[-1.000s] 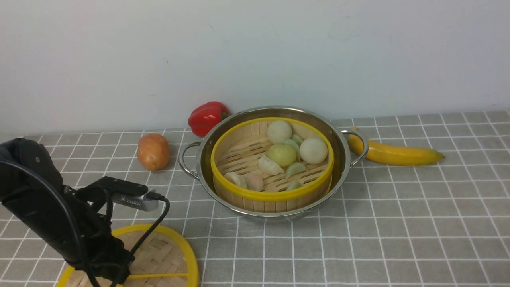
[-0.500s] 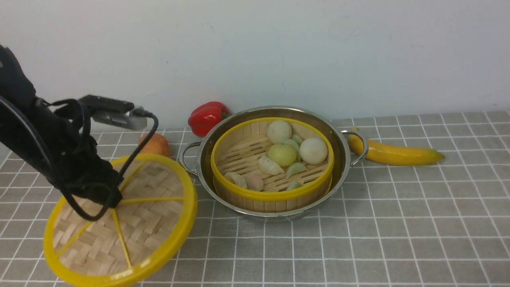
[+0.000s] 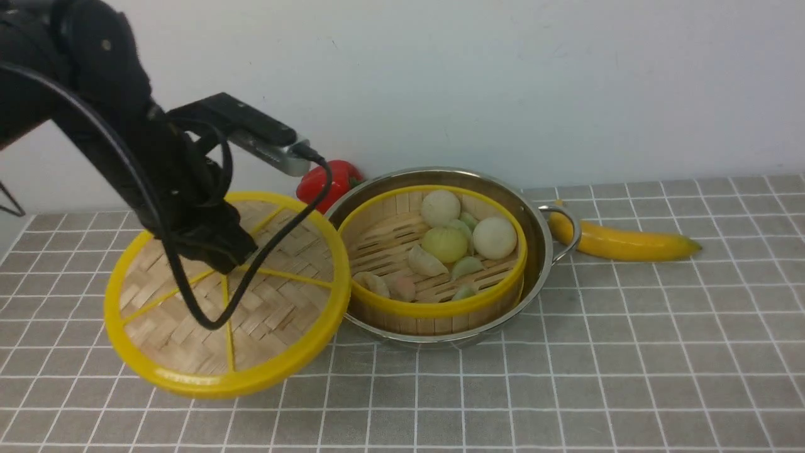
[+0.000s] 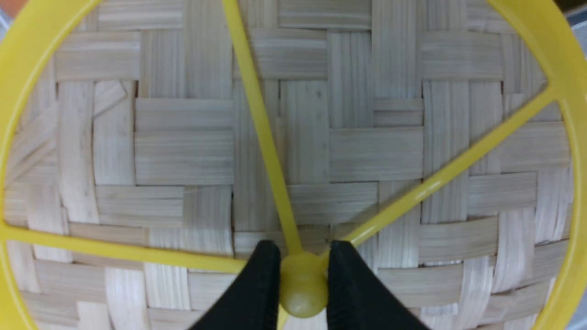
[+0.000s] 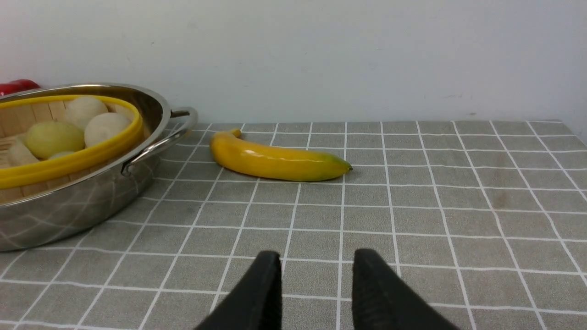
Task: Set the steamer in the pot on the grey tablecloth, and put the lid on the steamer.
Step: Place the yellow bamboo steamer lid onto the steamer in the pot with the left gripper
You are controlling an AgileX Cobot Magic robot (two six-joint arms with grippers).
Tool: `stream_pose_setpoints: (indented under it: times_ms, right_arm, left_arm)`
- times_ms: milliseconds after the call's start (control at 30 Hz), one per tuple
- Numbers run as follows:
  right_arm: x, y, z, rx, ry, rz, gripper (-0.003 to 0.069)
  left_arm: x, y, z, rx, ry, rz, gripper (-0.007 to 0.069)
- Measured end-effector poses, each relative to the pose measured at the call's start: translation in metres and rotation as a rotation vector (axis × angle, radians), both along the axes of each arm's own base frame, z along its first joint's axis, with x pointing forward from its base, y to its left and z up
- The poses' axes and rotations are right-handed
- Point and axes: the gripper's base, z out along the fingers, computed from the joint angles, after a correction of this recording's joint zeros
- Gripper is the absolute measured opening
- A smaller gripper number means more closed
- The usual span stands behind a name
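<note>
Left wrist view alone shows the left end effector (image 4: 303, 254) clamped on the hub of the lid (image 4: 183, 151) (arm (image 3: 126, 145) hides it frontally); right end effector (image 5: 318, 259) gapes empty.

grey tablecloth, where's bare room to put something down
Widest bare patch: right of the pot, in front of the banana. Also the near strip in front of the pot. Crowded: left side, where the lid hangs beside the steamer.

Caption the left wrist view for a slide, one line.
The left hand pinches the centre knob of the woven lid, yellow spokes fanning out to its rim.
</note>
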Motion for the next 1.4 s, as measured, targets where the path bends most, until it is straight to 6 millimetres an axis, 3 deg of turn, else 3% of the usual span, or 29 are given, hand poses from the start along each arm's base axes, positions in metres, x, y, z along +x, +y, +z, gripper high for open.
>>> stream_pose_setpoints:
  times_ms: [200,367,600,833,967,1400]
  right_arm:
    - [0.000,0.000,0.000,0.000,0.000,0.000,0.0240]
    - [0.000,0.000,0.000,0.000,0.000,0.000,0.0240]
    - [0.000,0.000,0.000,0.000,0.000,0.000,0.0240]
    - [0.000,0.000,0.000,0.000,0.000,0.000,0.0243]
    - [0.000,0.000,0.000,0.000,0.000,0.000,0.0243]
    - [0.000,0.000,0.000,0.000,0.000,0.000,0.0243]
  left_arm:
    - [0.026,-0.037,0.027,-0.013,-0.124,-0.082,0.0123]
    - [0.047,-0.056,0.035,-0.030,-0.182,-0.112,0.0123]
    - [0.069,-0.089,0.020,-0.023,-0.197,-0.195,0.0123]
    - [0.067,-0.126,0.005,0.017,-0.190,-0.380,0.0123]
    - [0.065,-0.136,0.000,0.052,-0.194,-0.449,0.0123]
    - [0.069,-0.138,-0.010,0.101,-0.186,-0.526,0.0123]
